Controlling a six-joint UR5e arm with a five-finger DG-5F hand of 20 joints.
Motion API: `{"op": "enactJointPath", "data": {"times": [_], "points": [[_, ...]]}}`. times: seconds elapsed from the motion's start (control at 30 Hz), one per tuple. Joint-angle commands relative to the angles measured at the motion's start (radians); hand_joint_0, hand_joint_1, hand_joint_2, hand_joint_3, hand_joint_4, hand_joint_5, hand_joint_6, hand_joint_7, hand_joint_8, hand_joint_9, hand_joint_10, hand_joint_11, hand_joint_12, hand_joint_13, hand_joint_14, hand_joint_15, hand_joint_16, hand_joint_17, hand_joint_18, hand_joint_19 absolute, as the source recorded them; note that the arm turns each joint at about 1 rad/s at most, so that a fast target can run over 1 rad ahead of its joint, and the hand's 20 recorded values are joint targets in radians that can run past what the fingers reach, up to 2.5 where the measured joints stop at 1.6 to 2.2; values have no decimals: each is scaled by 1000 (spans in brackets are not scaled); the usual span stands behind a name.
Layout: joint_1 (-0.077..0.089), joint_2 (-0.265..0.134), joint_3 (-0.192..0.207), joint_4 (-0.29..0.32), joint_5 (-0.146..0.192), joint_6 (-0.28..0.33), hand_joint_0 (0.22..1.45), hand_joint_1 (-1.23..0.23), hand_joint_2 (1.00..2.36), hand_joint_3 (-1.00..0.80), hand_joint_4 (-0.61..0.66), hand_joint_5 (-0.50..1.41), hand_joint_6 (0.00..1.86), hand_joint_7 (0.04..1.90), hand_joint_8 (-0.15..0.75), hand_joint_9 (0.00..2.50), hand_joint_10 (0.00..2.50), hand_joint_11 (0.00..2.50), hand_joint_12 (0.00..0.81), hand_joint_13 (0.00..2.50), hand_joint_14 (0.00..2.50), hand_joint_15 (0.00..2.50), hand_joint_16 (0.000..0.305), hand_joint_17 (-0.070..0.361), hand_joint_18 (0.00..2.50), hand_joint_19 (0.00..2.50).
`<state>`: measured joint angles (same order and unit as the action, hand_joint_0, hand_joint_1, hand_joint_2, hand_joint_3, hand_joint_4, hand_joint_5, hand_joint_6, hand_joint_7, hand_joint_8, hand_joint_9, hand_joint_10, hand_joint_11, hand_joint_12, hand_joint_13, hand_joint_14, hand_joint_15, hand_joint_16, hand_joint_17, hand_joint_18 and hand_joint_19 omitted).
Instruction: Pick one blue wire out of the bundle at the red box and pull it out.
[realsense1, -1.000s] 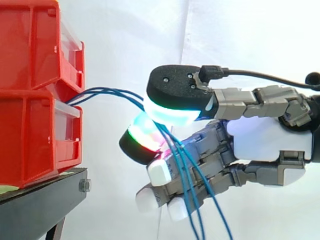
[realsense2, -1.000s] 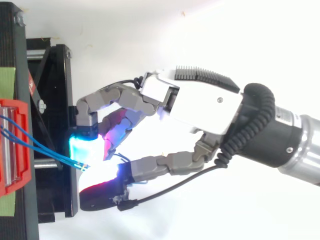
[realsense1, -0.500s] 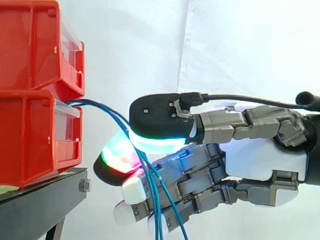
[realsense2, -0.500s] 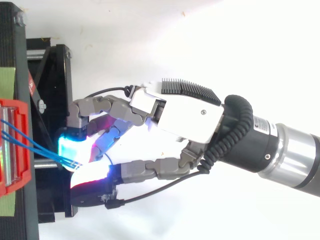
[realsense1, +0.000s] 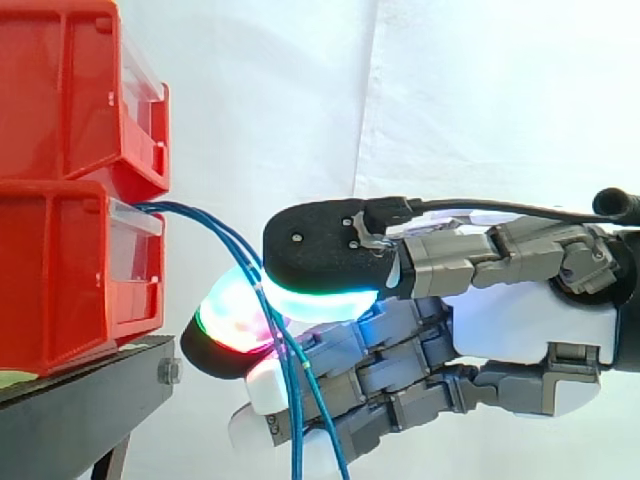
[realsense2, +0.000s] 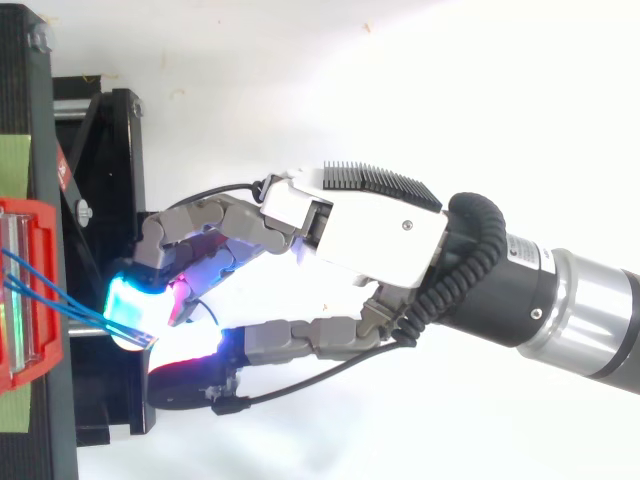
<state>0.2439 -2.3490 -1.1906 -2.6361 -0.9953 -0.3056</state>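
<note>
The wires (realsense1: 185, 207) run from the bins (realsense1: 70, 270) into the hand (realsense1: 520, 310).

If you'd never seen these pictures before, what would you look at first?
First, the big robot hand reaching in from the right, its fingertip pads glowing green, pink and cyan in the middle of the side view. The pads pinch thin blue wires, which loop out of the lower of two stacked red bins on the left and hang down.
</note>
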Motion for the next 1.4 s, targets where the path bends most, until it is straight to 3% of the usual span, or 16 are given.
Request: {"op": "enactJointPath", "data": {"times": [0.0,0.23,0.37,0.47,0.63,0.73,0.83,0.97,1.1,1.2,1.27,1.3,1.37], "points": [[0,0,0,-1,0,2,578,-792,1017,-253,126,-147,878,1037,297,989,13,433,407,684,13,345,53,120,637,507],[0,-1,0,-1,0,2,507,-672,1001,-477,144,-122,876,1076,343,1077,15,465,425,731,14,378,57,127,671,528],[0,0,2,-1,0,2,498,-653,1000,-500,149,-119,875,1086,347,1092,15,472,431,746,14,387,57,129,680,525],[0,0,2,-1,0,2,531,-694,1004,-446,152,-120,880,1129,346,1097,14,505,423,759,16,413,55,124,678,534],[0,-1,2,-1,0,2,604,-789,1019,-204,117,-127,913,1182,334,1108,17,614,414,833,19,508,51,115,705,549],[0,-1,2,-1,0,2,580,-764,1014,-162,59,-120,921,1064,330,1141,13,499,435,852,16,458,58,131,763,521],[0,0,2,-1,0,2,556,-699,1011,-153,20,-104,872,1051,304,1122,8,313,432,798,12,339,62,140,773,491],[0,-1,2,-2,0,2,558,-685,1012,-140,-11,-90,815,1045,261,1123,7,263,419,786,11,304,62,139,762,481],[0,5,2,-22,0,16,595,-819,1021,-92,-36,-156,887,1028,258,935,10,353,392,731,14,348,53,120,690,498],[0,22,2,-78,0,36,643,-867,1022,-161,-65,-162,894,1112,239,963,13,366,382,727,15,336,51,115,690,478],[0,30,2,-97,0,42,643,-868,1011,-368,-14,-137,876,1143,226,1024,11,343,372,745,13,327,50,112,700,482],[0,33,2,-107,0,45,626,-835,1001,-484,8,-119,863,1173,208,1061,12,313,361,750,13,324,49,110,707,491],[0,43,3,-133,0,54,610,-786,1000,-500,-8,-99,843,1206,205,1119,9,275,355,759,12,297,48,108,709,491]]}}
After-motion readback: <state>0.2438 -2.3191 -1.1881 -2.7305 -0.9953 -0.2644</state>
